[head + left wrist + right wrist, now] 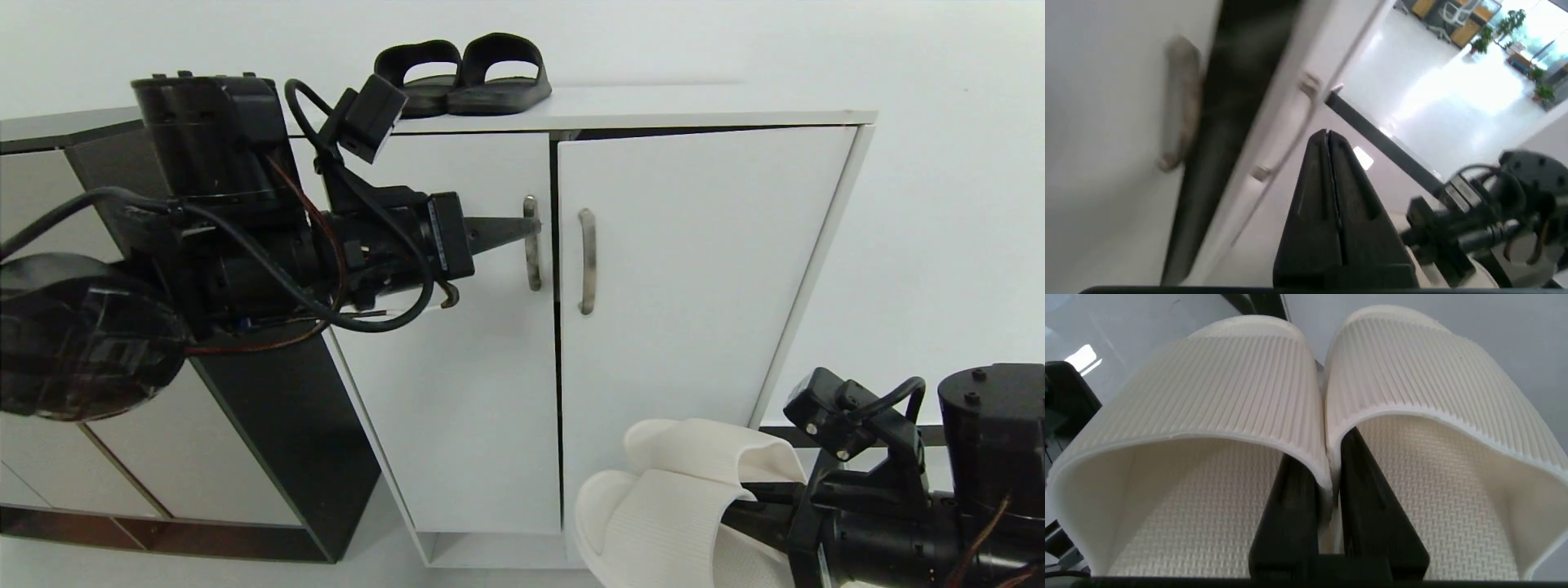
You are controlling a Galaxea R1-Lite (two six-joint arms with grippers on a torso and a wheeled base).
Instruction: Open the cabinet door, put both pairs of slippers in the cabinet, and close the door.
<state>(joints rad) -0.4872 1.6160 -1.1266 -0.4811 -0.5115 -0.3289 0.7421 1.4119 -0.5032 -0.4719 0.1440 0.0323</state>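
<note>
L end effector (pixel 1328 163) level at handle (pixel 533 263); R end effector (pixel 1327 486) clamps slippers (pixel 678 498).

Left arm (pixel 245 245) held out level, wrist straight; left pincer (pixel 522 229) fingers pressed flat together, gripping nothing. Right arm (pixel 898 531) low; right pincer (pixel 1333 508) clamps the white slippers (pixel 1233 384), one finger inside each.

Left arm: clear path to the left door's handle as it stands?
Likely yes. The left pincer, shut, has its tip right at the left door's handle, with nothing between them in the head view. Actual contact is unclear.
</note>
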